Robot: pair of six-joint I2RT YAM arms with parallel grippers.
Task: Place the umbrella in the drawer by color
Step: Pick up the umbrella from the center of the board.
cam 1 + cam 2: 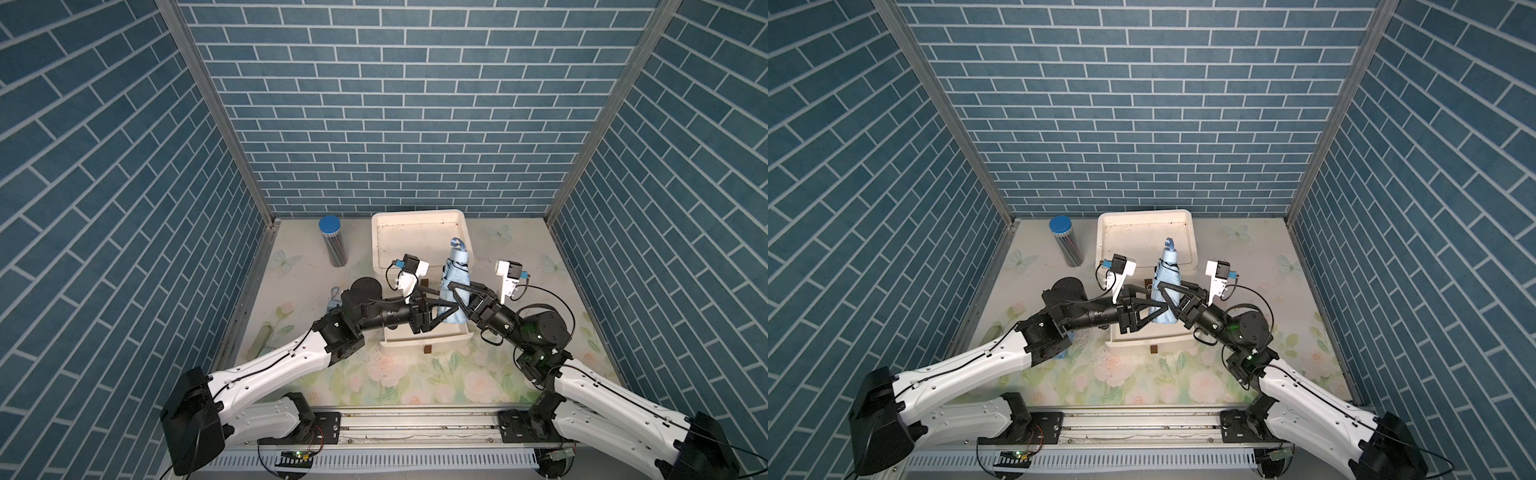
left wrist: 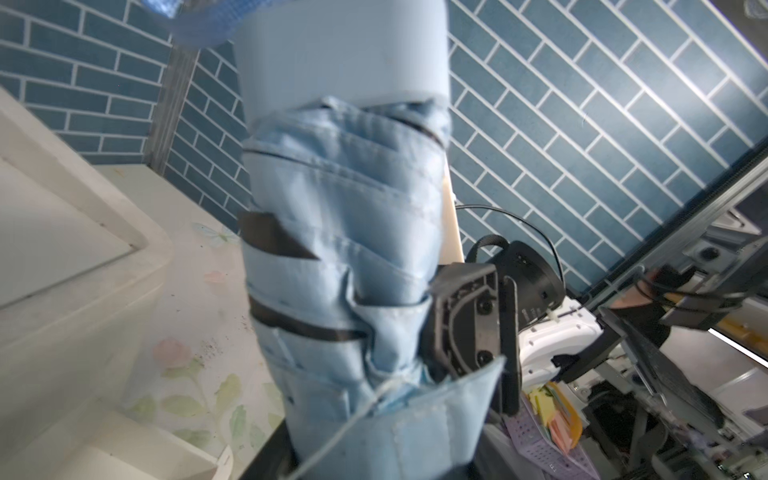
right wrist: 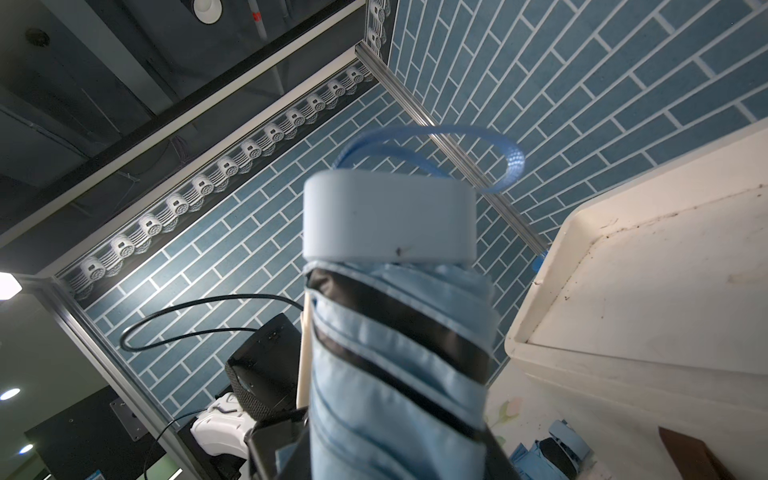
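Top views: umbrella (image 1: 457,266), light blue and folded, is held upright above the open white drawer (image 1: 419,341), strap end uppermost. Right gripper (image 1: 456,297) is clamped on its lower half. Left gripper (image 1: 445,302) is set against the same part; whether it grips cannot be told.

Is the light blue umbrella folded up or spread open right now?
Folded. The umbrella has its canopy pleated close around the shaft, as both wrist views show.
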